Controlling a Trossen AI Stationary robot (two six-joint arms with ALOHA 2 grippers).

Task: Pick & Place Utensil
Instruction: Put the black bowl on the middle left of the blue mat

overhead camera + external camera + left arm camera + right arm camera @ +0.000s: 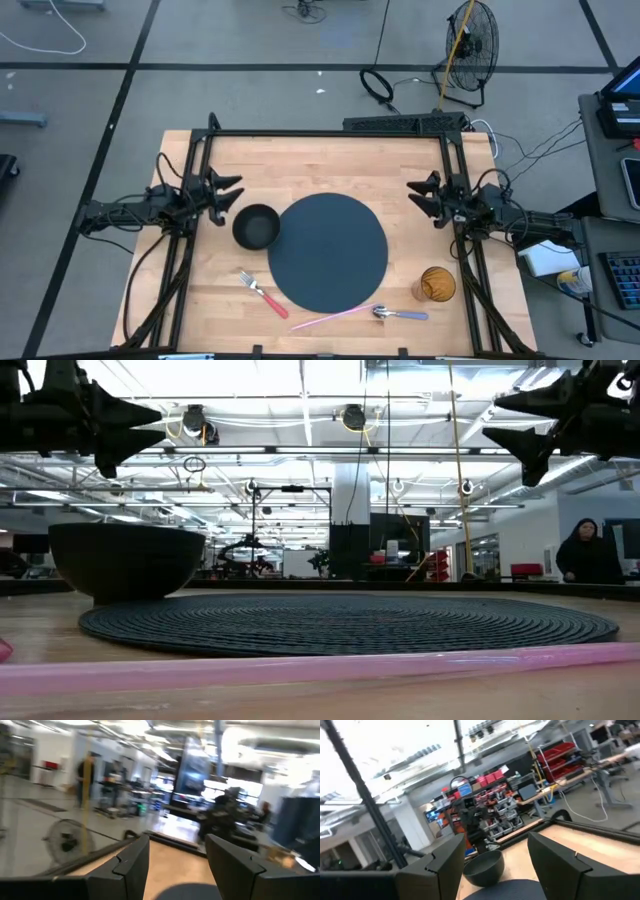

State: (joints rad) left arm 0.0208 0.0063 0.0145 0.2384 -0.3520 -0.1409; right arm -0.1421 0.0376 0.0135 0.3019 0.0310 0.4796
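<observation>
Both half open, empty: left claw at nine o'clock, right claw at three. Best to grab fork by pink handle, at seven o'clock of mat.

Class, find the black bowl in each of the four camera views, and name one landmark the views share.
High view: black bowl left of centre, at the round dark mat's left edge.
Low view: bowl at left, behind the mat's edge.
Left wrist view: not in it.
Right wrist view: bowl low at centre, between the fingers.
Shared landmark: the mat.
</observation>
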